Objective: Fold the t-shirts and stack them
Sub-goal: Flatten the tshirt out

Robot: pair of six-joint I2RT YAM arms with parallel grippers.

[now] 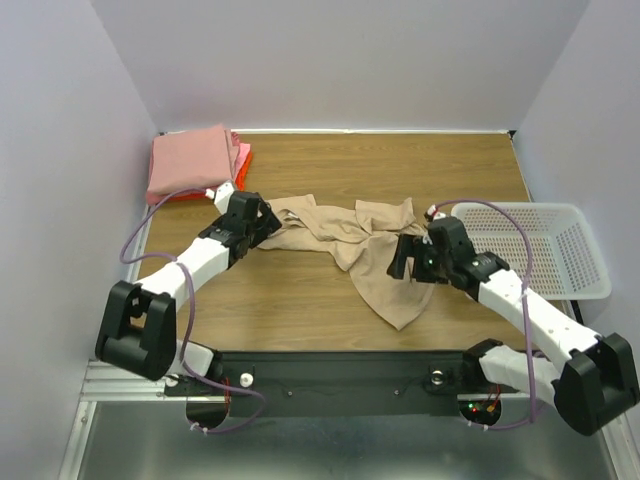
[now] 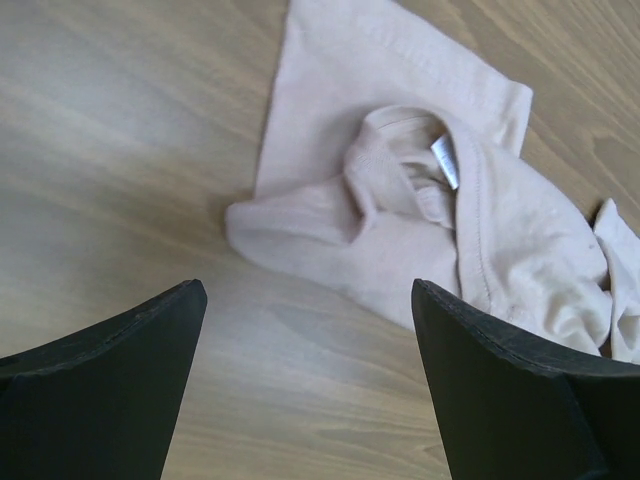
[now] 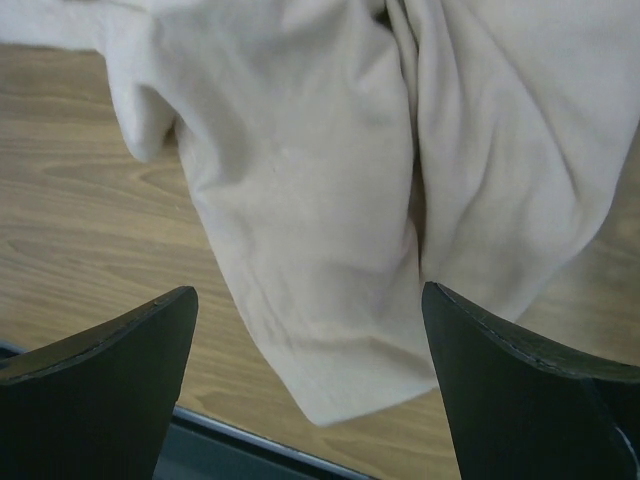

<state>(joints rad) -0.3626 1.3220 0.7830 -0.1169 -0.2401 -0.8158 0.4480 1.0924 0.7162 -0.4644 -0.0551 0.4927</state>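
The tan t-shirt (image 1: 355,245) lay crumpled across the middle of the desk (image 1: 300,310), one end near the front edge. The left hand (image 1: 266,224) gaped wide beside its collar. The right hand (image 1: 405,258), equally wide, hung over its lower cloth. Folded pink t-shirts (image 1: 190,160) sat in the far-left corner, with bare wood alongside.
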